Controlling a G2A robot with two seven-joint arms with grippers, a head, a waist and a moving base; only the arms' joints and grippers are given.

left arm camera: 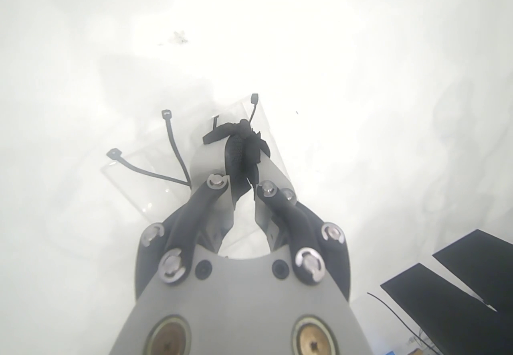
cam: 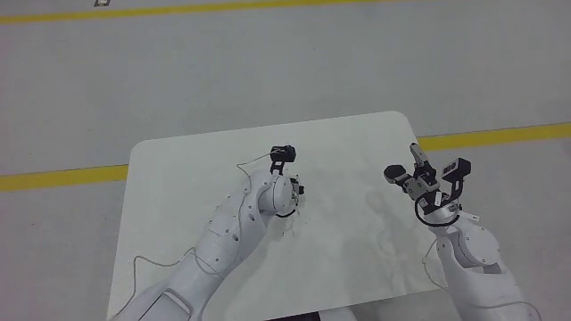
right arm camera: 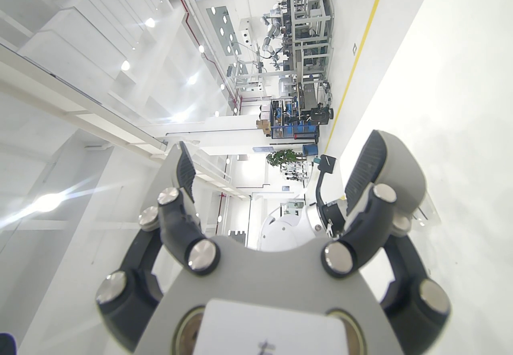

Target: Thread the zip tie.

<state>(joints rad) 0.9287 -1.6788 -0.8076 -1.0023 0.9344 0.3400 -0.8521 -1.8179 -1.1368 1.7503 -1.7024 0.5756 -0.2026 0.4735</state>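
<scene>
My left gripper (left arm camera: 245,132) is shut on a black zip tie (left arm camera: 211,136) whose end sticks out sideways from the fingertips. It hovers over a clear shallow tray (left arm camera: 120,180) on the white table. Three more black zip ties lie in the tray, among them one (left arm camera: 175,144) and another (left arm camera: 138,169). From above, the left gripper (cam: 284,154) sits near the table's middle back. My right gripper (cam: 406,165) is raised at the table's right side, open and holding nothing. Its ribbed pads (right arm camera: 362,172) stand wide apart, facing each other.
The white table (cam: 178,196) has bare surface on its left and front. Its right edge runs close beside the right arm. Dark flat panels (left arm camera: 461,292) lie off the table's side in the left wrist view. Yellow floor lines (cam: 268,4) cross the floor around the table.
</scene>
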